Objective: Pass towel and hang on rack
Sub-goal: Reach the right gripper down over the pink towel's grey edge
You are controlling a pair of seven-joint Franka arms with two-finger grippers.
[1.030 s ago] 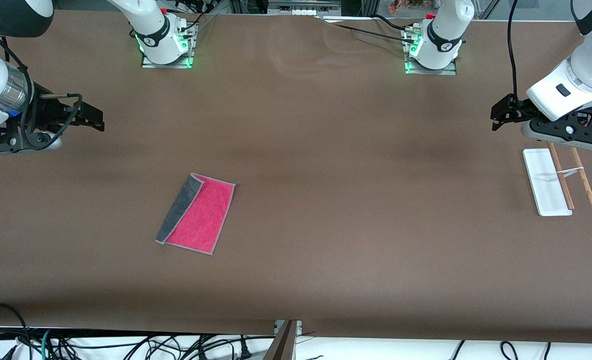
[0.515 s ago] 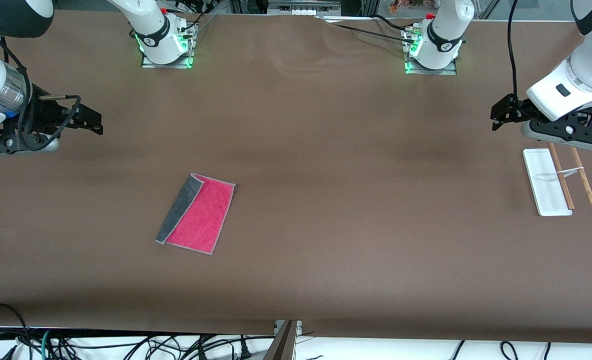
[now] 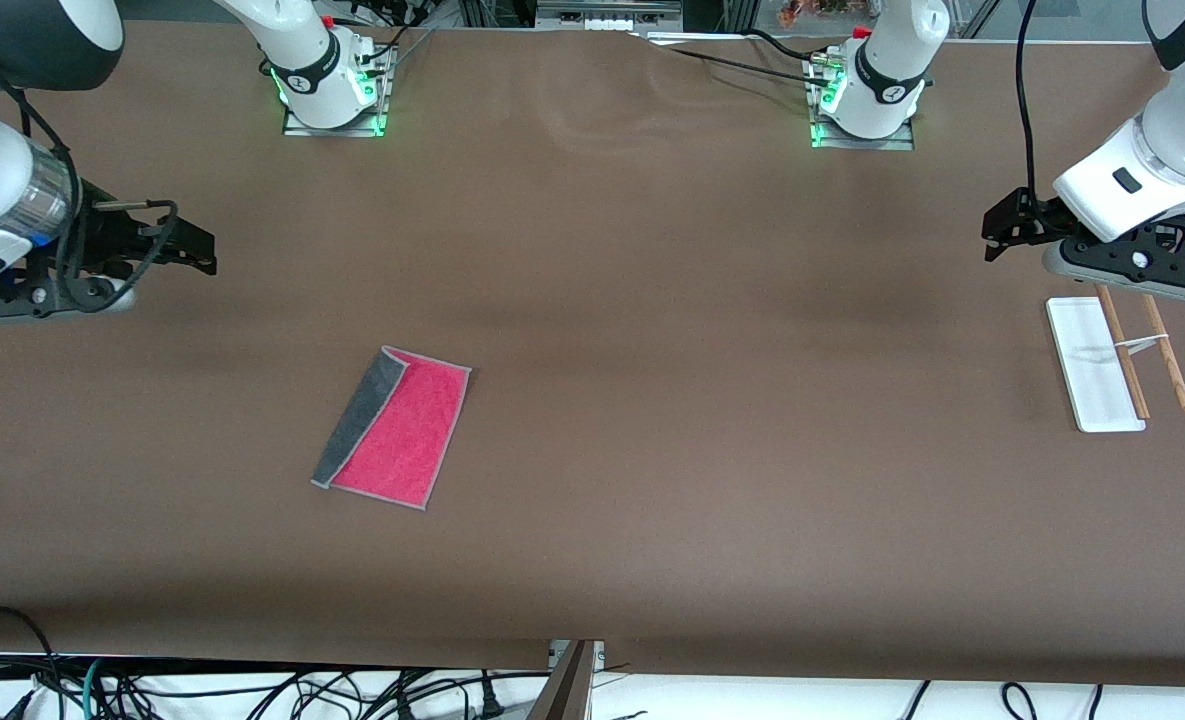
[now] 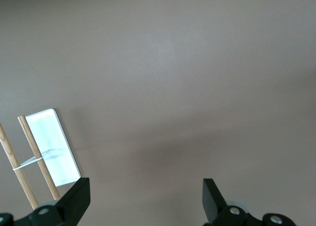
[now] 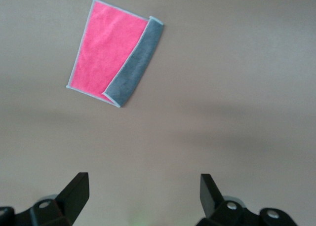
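The towel lies flat on the brown table toward the right arm's end, pink-red face up, with one long edge folded over to show the dark grey reverse; the right wrist view shows the towel ahead of the fingers. My right gripper hangs open and empty over bare table at that end, apart from the towel. The rack stands at the left arm's end: a white base plate with two thin wooden rods. My left gripper is open and empty beside the rack.
Both arm bases are bolted along the table's edge farthest from the front camera. Cables hang below the table's front edge.
The right gripper has shifted slightly toward the middle of the table and toward the front camera. The left arm, the towel and the rack have not moved.
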